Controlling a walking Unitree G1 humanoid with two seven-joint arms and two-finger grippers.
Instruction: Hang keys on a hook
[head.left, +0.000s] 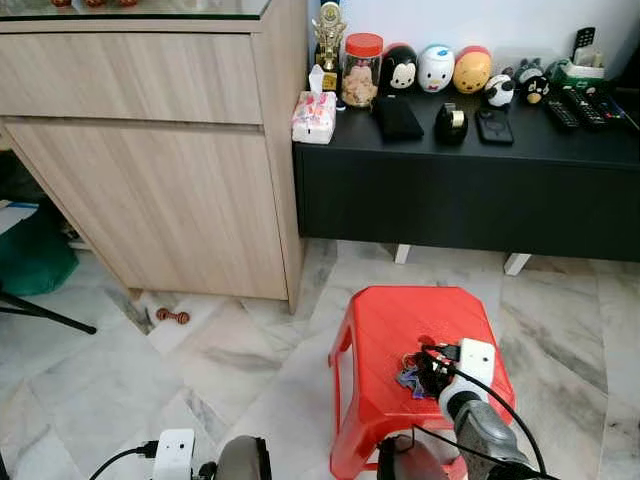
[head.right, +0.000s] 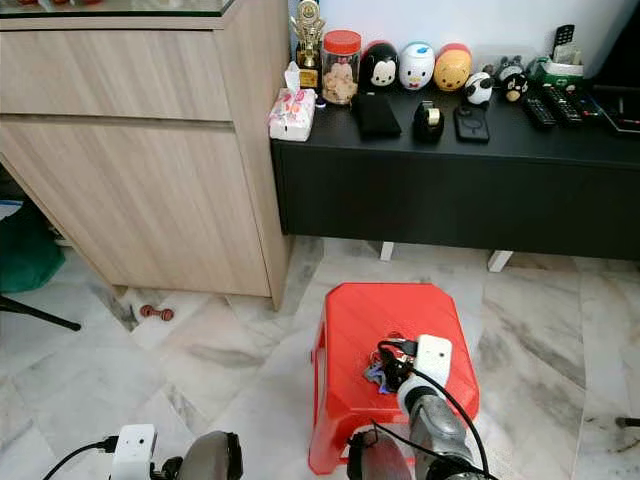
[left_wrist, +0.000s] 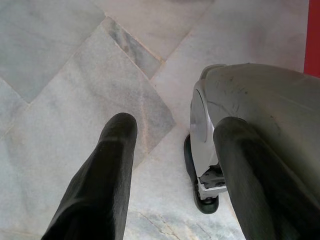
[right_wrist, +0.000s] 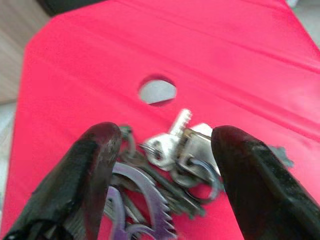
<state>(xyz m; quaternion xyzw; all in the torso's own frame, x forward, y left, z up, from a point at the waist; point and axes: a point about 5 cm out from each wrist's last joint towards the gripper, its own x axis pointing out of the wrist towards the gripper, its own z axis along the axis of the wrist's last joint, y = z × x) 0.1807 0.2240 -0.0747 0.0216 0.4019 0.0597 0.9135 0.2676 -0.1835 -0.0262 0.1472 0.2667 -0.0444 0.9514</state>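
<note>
On the far left I am seeing my left gripper (left_wrist: 170, 165) hanging low over the marble floor (head.left: 90, 390), its two black fingers (left_wrist: 107, 170) spread wide with nothing between them; the left wrist view is also showing the robot's grey foot (left_wrist: 240, 115) just beside them. Above, a light wooden cabinet (head.left: 150, 150) is standing against the wall, and a small red dumbbell-shaped thing (head.left: 172, 316) is lying on the floor near its base. Moving right, the red plastic stool (head.left: 400, 340) is sitting on the floor in front of a black low sideboard (head.left: 470, 190), which is carrying a tissue pack (head.left: 313, 117), a red-lidded jar (head.left: 361, 70), a row of round toy figures (head.left: 437, 68) and some remote controls (head.left: 575, 108). On the stool's seat the keys (right_wrist: 170, 160) are lying in a bunch, just below the seat's centre hole. My right gripper (right_wrist: 162, 160) is reaching down onto them, fingers parted wide, one on each side of the bunch, not yet closed.
</note>
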